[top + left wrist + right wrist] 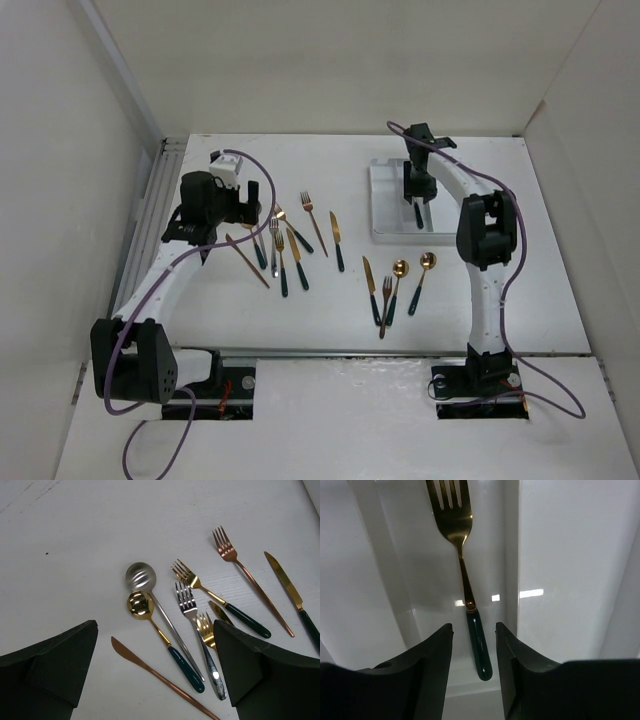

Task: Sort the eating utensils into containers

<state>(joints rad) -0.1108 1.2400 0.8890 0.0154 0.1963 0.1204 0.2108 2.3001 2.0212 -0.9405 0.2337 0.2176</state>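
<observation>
Glossy white plastic tray (560,580); polished gold metal fork (464,577) (handle glossy dark green); matt white desk (75,540); shiny silver metal spoon (140,576).

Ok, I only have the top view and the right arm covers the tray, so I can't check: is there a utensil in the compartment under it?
Observer: Yes, the right wrist view shows a gold fork with a dark green handle lying flat in one compartment of the tray.
Operator: Is the right gripper gripping it?
Observer: No, its fingers stand apart on either side of the handle, a gap showing on each side.
</observation>
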